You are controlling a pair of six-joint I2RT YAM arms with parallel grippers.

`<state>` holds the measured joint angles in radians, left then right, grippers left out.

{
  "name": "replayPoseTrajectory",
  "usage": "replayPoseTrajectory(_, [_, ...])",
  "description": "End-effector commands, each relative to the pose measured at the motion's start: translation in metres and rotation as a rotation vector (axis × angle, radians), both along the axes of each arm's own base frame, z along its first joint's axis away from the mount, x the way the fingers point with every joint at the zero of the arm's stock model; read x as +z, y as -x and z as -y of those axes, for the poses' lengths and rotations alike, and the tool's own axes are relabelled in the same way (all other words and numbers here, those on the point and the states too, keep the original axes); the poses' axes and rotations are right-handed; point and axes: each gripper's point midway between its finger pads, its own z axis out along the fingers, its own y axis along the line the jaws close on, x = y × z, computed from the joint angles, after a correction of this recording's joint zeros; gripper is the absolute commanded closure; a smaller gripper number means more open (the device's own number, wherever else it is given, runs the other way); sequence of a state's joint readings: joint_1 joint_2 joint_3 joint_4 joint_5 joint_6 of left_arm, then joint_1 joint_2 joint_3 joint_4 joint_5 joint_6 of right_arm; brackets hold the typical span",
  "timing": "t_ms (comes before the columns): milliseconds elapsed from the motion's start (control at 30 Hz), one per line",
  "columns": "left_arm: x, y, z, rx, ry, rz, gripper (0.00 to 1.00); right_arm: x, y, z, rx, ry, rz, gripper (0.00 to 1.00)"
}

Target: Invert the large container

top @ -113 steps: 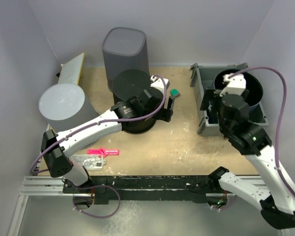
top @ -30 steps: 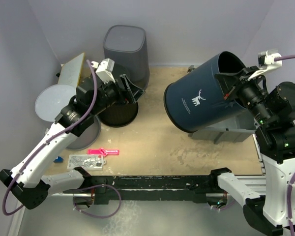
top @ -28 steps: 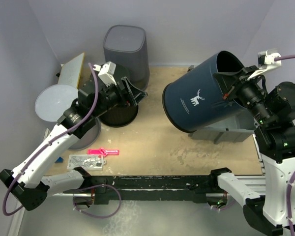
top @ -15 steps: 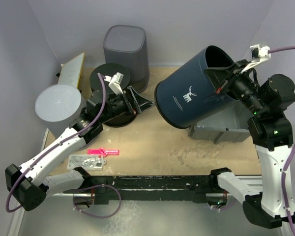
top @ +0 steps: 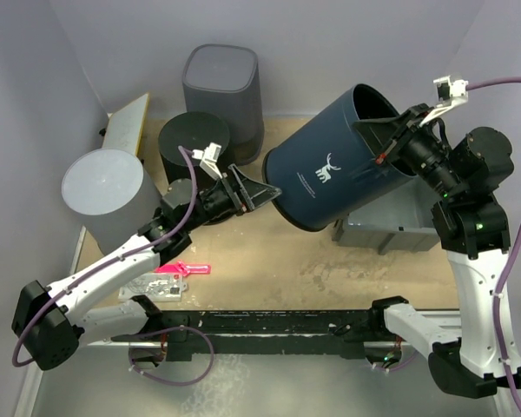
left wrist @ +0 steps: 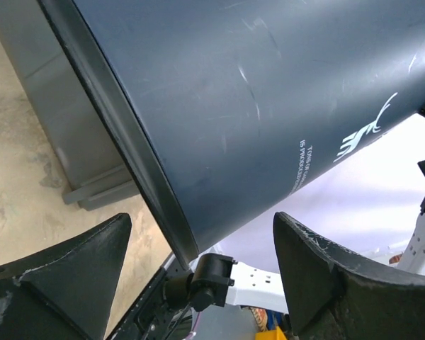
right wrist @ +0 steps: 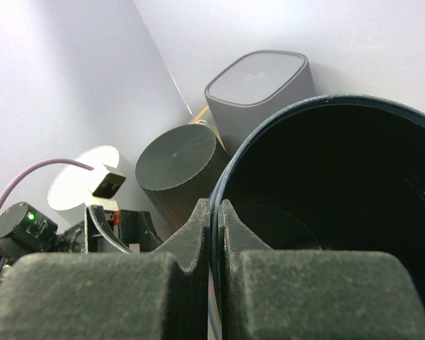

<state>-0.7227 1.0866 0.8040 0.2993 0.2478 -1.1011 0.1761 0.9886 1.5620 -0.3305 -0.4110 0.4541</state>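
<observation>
About halfway — pinching large container (top: 330, 169) by its rim in right gripper (right wrist: 217, 212), aloft, tipped sideways; left gripper (top: 262, 188) wide at its base. Yet to invert fully.

In the left wrist view the navy container (left wrist: 269, 85) ran off the top and right edges. The small print (left wrist: 302, 167) by its deer logo was too fine to read. From above, it covered most of the grey bin (top: 391, 230). The left arm (top: 104, 274) hid parts of the black tub (top: 189, 139) and flat packet (top: 161, 287).
</observation>
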Motion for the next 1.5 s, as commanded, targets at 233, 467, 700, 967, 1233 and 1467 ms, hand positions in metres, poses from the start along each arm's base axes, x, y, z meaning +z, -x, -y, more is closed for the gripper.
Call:
replayPoseTrajectory(233, [0.046, 0.009, 0.007, -0.014, 0.242, 0.133, 0.4, 0.083, 0.032, 0.006, 0.0, -0.062, 0.331, 1.0])
replayPoseTrajectory(467, [0.066, 0.017, -0.003, -0.009, 0.311, 0.176, 0.66, 0.074, 0.025, 0.006, -0.007, -0.062, 0.3, 1.0])
replayPoseTrajectory(700, [0.092, 0.025, -0.023, 0.049, 0.318, 0.23, 0.9, 0.043, 0.001, 0.0, -0.002, -0.055, 0.206, 1.0])
replayPoseTrajectory(967, [0.113, 0.023, -0.062, 0.227, 0.14, 0.272, 1.0, -0.034, -0.032, -0.021, 0.095, -0.032, -0.002, 1.0])
replayPoseTrajectory(1233, [0.106, 0.011, -0.093, 0.385, -0.035, 0.253, 1.0, -0.136, -0.042, -0.05, 0.274, -0.059, -0.253, 1.0])
replayPoseTrajectory(1467, [0.107, 0.007, -0.089, 0.372, -0.121, 0.263, 1.0, -0.208, -0.036, -0.059, 0.345, -0.04, -0.433, 1.0])
